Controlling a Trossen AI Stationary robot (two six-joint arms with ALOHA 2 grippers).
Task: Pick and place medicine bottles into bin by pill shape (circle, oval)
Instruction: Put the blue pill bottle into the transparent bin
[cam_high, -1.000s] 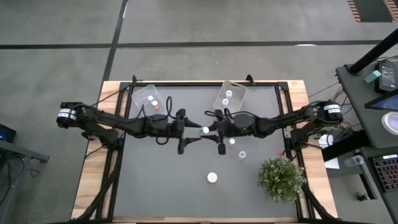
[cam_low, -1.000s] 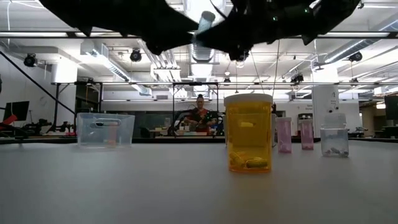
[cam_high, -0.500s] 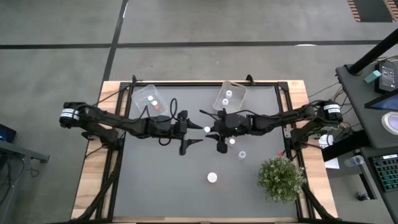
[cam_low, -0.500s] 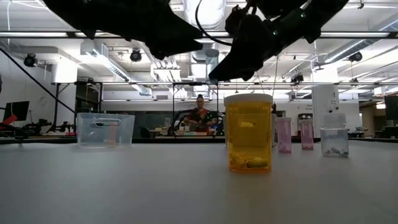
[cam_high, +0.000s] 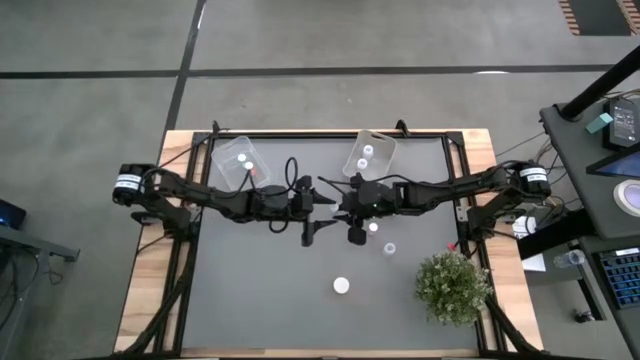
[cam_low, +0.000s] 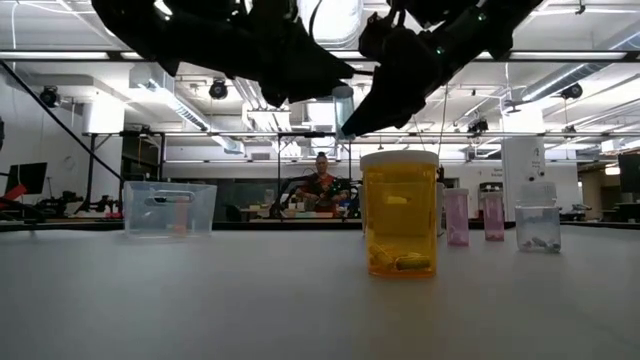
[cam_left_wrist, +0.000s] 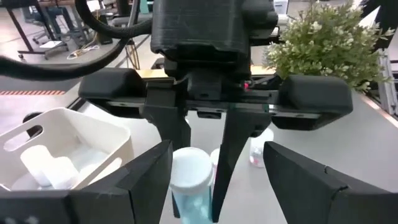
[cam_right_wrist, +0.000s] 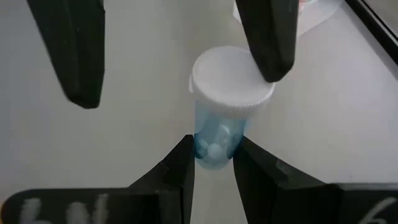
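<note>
Two skinny black arms, matte all over, built from chunky jointed segments. White cylindrical band with dark printing near each shoulder: left arm (cam_high: 129, 184), right arm (cam_high: 533, 178). Loose black cables looping off the left forearm (cam_high: 296, 172), more bundled at both bases. Right gripper (cam_left_wrist: 205, 186): boxy black housing up top, wide rounded crossbar, tiny red spot near the middle, two flat tapering fingers (cam_left_wrist: 176, 134). Left gripper (cam_right_wrist: 180, 46): plain dark slab fingers (cam_right_wrist: 71, 43), squared tips.

Even, bright overhead lighting; ceiling strip lights (cam_low: 560, 56) glare in low view. Arms backlit, near-black silhouettes. Wrist views soft up close.
</note>
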